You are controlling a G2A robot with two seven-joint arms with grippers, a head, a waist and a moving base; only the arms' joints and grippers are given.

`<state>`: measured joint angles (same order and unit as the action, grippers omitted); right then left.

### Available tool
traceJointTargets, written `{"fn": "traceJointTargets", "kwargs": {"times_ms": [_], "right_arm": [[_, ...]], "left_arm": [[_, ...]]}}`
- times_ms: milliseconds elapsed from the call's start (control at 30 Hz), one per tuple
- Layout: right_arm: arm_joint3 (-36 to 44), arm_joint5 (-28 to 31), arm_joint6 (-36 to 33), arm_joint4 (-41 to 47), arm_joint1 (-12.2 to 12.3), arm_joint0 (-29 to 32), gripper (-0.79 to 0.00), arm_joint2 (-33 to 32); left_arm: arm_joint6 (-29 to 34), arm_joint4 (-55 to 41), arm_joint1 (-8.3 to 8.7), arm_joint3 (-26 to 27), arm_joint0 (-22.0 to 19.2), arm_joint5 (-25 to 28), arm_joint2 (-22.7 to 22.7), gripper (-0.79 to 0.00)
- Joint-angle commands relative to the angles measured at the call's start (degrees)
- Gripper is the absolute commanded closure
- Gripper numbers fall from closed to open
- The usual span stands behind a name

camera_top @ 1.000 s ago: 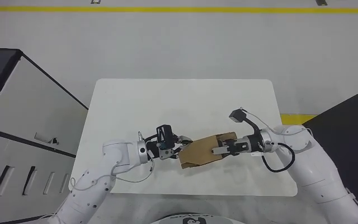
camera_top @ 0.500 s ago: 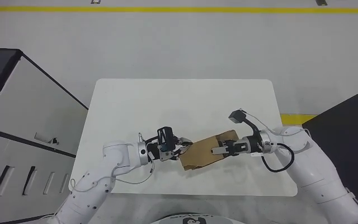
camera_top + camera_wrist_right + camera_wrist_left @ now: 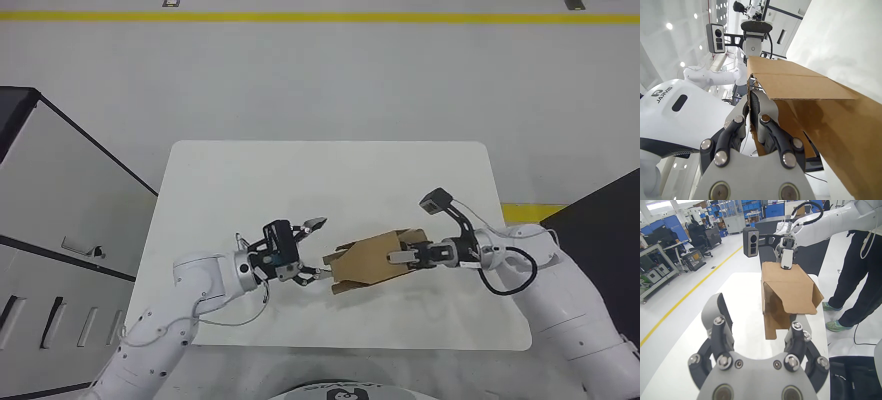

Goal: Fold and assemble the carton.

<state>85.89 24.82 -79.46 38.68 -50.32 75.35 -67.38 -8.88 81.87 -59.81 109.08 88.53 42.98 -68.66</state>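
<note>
the carton [image 3: 372, 262] is plain brown corrugated cardboard, partly opened into a box-shaped sleeve, its ends not yet closed. it sits lengthwise over the front middle of the white surface [image 3: 300, 180], slanted; whether it touches the surface is unclear. the end facing the left arm is open and the dark inside shows. one flap droops across that opening, a side flap splays outward, and a narrower flap hangs below. the opposite end is pinched by the right gripper [image 3: 397, 257], jaws closed on a cardboard edge.
</note>
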Motion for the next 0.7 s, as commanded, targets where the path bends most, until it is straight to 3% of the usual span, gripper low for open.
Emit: {"fn": "traceJointTargets", "kwargs": {"times_ms": [0, 333, 433, 667], "right_arm": [[-0.7, -0.2, -0.2, 1.4, 0.1, 0.0, 0.0, -0.5], [-1.3, -0.7, -0.7, 2.8, 0.2, -0.1, 0.0, -0.9], [-2.4, -3.6, 0.3, 4.0, 0.0, -0.2, 0.0, -0.4], [-8.7, -5.5, -4.5, 10.3, -0.7, -2.5, 0.0, 0.1]], "left_arm": [[-0.2, 0.3, 0.17, 0.1, 0.7, -0.5, -0.9, -0.785], [-0.6, 0.2, 0.36, 0.8, 1.7, -1.5, -2.1, -0.785], [-0.3, 0.3, 0.32, 1.3, 1.7, -2.3, -1.7, -0.785], [-0.2, 0.8, 0.55, 2.2, 1.9, -2.3, -2.7, -0.785]]}}
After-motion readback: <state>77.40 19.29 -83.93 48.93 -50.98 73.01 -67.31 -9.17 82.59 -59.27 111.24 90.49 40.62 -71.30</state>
